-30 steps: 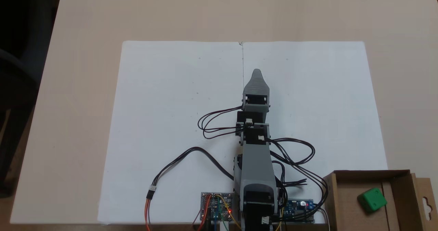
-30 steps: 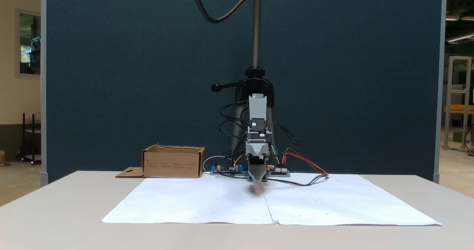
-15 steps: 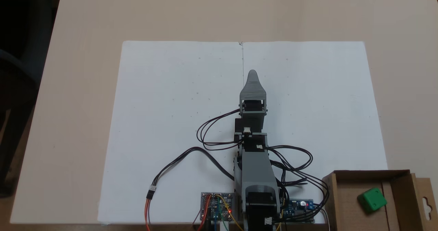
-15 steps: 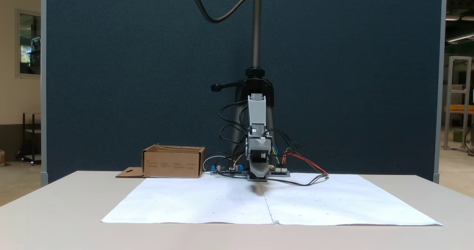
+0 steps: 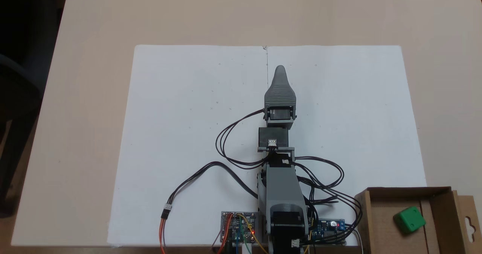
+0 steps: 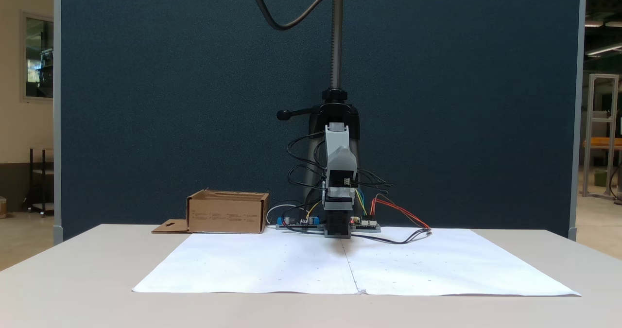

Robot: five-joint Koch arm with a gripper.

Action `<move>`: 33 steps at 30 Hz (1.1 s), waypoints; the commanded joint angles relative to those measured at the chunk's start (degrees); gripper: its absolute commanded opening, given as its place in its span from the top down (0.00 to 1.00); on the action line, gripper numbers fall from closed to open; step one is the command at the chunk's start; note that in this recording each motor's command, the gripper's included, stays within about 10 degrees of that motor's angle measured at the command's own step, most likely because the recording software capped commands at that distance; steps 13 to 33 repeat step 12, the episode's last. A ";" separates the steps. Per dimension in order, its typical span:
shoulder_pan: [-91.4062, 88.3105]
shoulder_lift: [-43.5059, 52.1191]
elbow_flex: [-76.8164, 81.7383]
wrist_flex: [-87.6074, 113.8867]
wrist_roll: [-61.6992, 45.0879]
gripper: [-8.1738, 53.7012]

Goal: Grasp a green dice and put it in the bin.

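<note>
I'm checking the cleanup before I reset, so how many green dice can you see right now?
1. The green dice lies inside the cardboard bin at the lower right of a fixed view from above. In the fixed view from the front the bin's walls hide its inside.

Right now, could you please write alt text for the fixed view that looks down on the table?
A green dice lies inside the cardboard bin at the lower right. The grey arm stretches up the middle over white paper, its gripper pointing away from the bin.
</note>
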 commanded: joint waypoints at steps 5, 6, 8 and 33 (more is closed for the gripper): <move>-0.97 6.42 10.00 -13.78 -3.34 0.13; -0.88 6.42 10.00 -14.22 -3.43 0.13; -0.88 6.42 10.00 -18.17 -3.43 0.13; -1.14 6.42 10.00 -27.31 -3.34 0.13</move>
